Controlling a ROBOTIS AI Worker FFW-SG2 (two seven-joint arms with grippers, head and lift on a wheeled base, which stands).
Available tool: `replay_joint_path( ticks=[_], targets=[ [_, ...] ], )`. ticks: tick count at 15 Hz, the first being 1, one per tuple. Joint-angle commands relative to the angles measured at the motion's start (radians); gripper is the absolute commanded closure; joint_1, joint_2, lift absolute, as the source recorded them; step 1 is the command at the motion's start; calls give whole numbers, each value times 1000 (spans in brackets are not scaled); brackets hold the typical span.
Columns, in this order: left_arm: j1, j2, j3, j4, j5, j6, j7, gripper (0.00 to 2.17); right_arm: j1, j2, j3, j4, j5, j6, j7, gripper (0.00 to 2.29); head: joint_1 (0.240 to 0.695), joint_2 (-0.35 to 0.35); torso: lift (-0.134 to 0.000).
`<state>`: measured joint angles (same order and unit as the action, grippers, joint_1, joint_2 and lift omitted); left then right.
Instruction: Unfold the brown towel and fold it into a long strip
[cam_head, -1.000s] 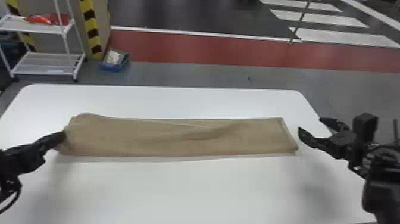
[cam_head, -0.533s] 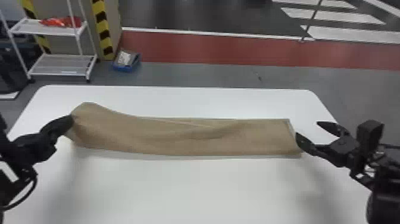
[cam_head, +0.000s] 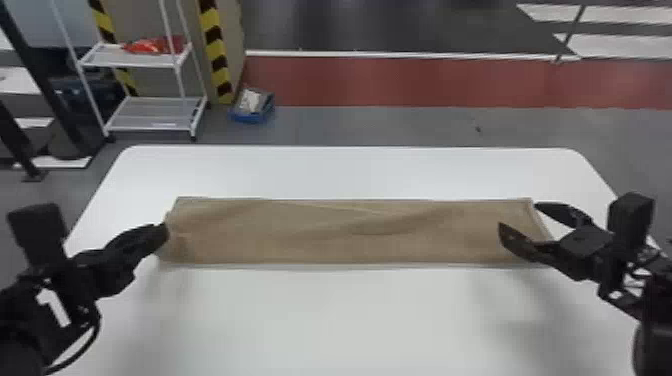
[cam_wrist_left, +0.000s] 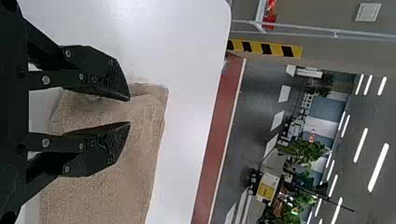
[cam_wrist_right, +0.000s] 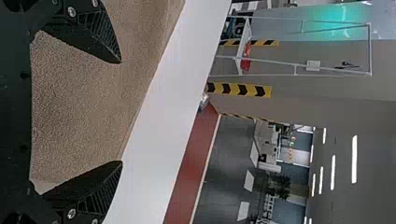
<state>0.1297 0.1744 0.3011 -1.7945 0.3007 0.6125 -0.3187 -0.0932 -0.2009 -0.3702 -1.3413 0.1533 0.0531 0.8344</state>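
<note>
White table (cam_head: 340, 320) bears long, creased brown towel (cam_head: 310, 232); left gripper (cam_head: 162, 234) and right gripper (cam_head: 518, 216) unclenched.

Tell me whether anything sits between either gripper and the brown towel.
Nothing visible does. The right gripper has its spread fingers at the right end of the brown towel; the left gripper, its fingers apart, is at the left end, with towel showing in the gap between them.

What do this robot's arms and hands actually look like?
Both the left arm and right arm are black, each topped by a boxy black block. The left has a white marking and a looped black cable. Their flat black fingers taper to points, with ridged inner faces and silvery screws.
</note>
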Motion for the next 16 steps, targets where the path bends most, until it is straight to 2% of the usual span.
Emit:
replay_joint_path(
  ticks=[1,3,6,8,12,16],
  targets=[
    [1,1,15,-9,1,-9,3,606,7,6,17,-1,0,1,0,130,695,-15,-113],
    [-12,1,15,18,-3,-42,0,296,20,11,25,-13,2,4,2,130,695,1,-113],
    [-38,-1,9,98,0,-266,6,286,27,15,47,-33,-3,44,15,130,695,27,-113],
    [-99,5,-33,172,-3,-266,-10,289,27,31,79,-41,-4,57,15,147,695,40,-113],
    [-177,25,-91,288,-25,-270,-62,296,20,90,171,-42,5,54,3,147,695,64,-113],
    [-223,36,-125,342,-37,-303,-92,333,10,92,215,-42,14,54,-8,147,695,99,-113]
  ],
)
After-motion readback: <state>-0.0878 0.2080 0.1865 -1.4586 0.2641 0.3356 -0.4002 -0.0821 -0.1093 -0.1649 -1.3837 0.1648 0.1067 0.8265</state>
